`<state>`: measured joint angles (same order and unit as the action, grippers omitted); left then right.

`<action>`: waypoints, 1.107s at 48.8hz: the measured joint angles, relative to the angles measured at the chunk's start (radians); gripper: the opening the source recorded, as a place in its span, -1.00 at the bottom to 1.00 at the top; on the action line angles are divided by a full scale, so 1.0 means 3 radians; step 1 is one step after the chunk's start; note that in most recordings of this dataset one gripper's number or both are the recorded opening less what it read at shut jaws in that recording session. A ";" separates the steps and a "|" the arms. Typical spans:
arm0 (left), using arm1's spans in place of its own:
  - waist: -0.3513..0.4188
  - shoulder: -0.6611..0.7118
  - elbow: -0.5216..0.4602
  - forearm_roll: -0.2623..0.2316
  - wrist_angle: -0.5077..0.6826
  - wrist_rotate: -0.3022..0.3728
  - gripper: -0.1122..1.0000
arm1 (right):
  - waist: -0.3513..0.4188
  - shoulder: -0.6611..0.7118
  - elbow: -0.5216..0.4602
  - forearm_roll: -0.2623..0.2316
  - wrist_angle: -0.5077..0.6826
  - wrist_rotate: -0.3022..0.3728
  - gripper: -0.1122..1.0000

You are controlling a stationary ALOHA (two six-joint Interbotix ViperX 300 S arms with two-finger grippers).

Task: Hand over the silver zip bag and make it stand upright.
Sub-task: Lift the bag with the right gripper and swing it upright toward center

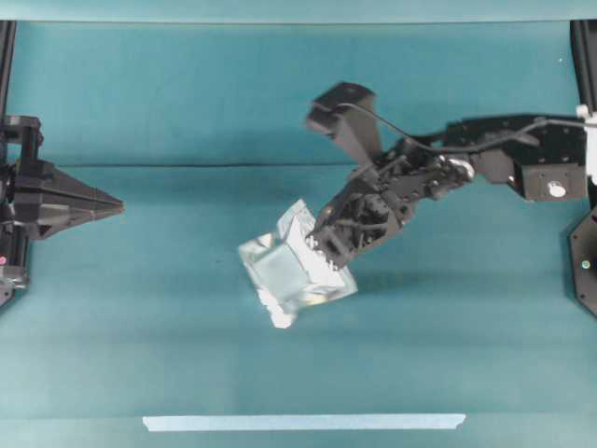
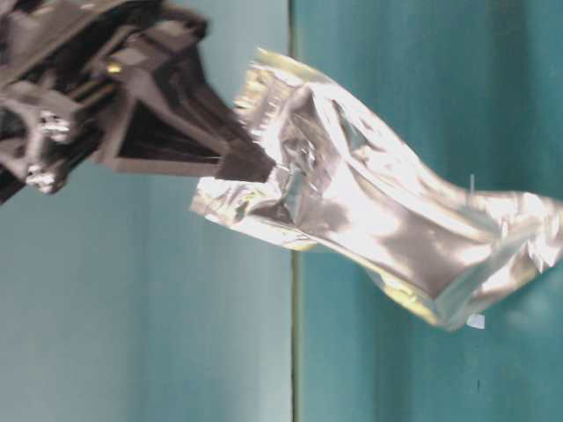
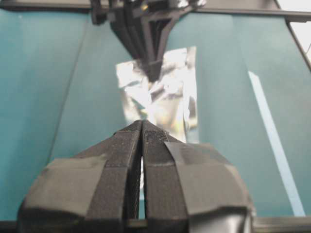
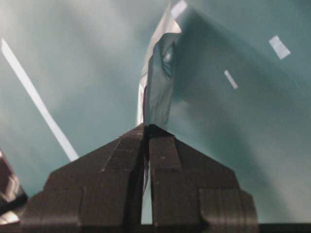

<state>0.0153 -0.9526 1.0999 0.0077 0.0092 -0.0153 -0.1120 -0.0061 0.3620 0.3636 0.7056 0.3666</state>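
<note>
The silver zip bag (image 1: 291, 271) is a shiny crinkled foil pouch held in the air above the teal table near the middle. My right gripper (image 1: 328, 250) is shut on the bag's edge; in the right wrist view the foil (image 4: 158, 82) runs from between the closed tips of that gripper (image 4: 146, 127). The table-level view shows the bag (image 2: 378, 211) hanging tilted from the black fingers (image 2: 242, 163). My left gripper (image 1: 119, 205) is shut and empty at the far left, apart from the bag. In the left wrist view that gripper's closed tips (image 3: 142, 124) point at the bag (image 3: 163, 92).
A pale tape strip (image 1: 303, 423) lies along the table's front edge. A dark seam line (image 1: 187, 166) crosses the teal table at the back. Black frame posts stand at both sides.
</note>
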 measured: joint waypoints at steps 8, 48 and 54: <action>0.0046 0.0010 0.0000 0.0005 0.0041 -0.0031 -0.81 | 0.0061 0.0138 -0.0373 -0.0363 0.0634 -0.0005 -0.76; 0.0112 0.0368 0.0138 0.0005 -0.0230 -0.0644 -0.15 | 0.0271 0.0527 -0.1237 -0.1166 0.1442 -0.0690 -0.76; 0.0123 0.0404 0.0148 0.0005 -0.0220 -0.0716 0.52 | 0.0312 0.0552 -0.1273 -0.1263 0.1544 -0.0997 -0.76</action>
<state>0.0522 -0.8314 1.1443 0.0092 -0.0568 -0.2301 -0.0184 0.1595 -0.0199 -0.0153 1.1689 0.0675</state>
